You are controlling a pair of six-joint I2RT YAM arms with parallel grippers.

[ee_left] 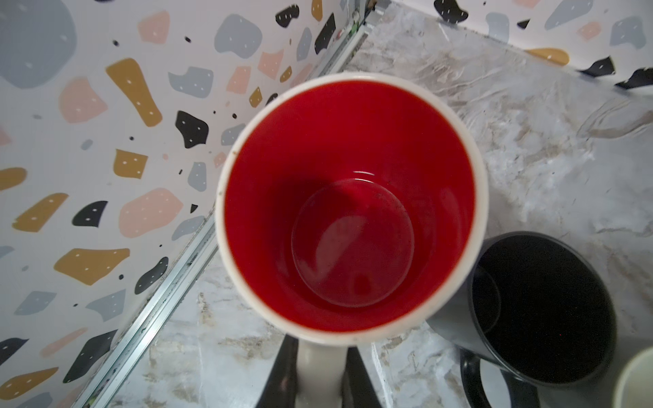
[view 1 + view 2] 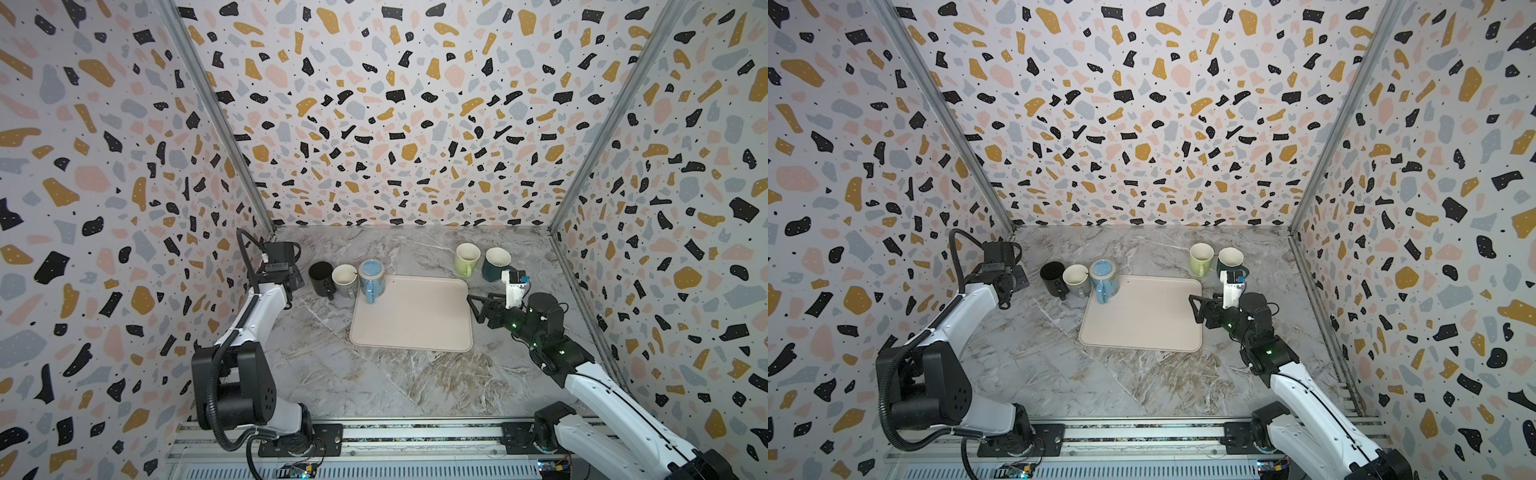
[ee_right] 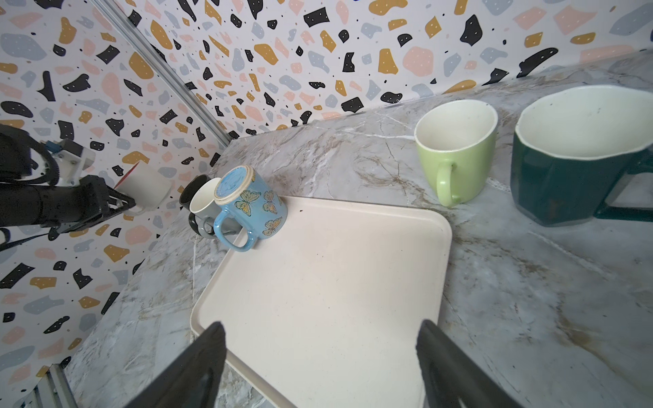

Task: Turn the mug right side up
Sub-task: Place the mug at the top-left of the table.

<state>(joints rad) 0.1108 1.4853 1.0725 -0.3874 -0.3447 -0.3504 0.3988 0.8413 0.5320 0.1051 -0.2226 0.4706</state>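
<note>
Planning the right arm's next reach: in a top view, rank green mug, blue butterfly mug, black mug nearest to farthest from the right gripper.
1. green mug, just beyond right gripper
2. blue butterfly mug, at tray's far-left corner
3. black mug, farthest left

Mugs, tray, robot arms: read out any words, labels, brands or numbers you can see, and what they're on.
No readable text anywhere.
Blue butterfly mug: butterfly pictures only, no words.
White mug with red inside: no print shows.
Tray: blank.
Circuit boards by the front rail: any markings too small to read.
</note>
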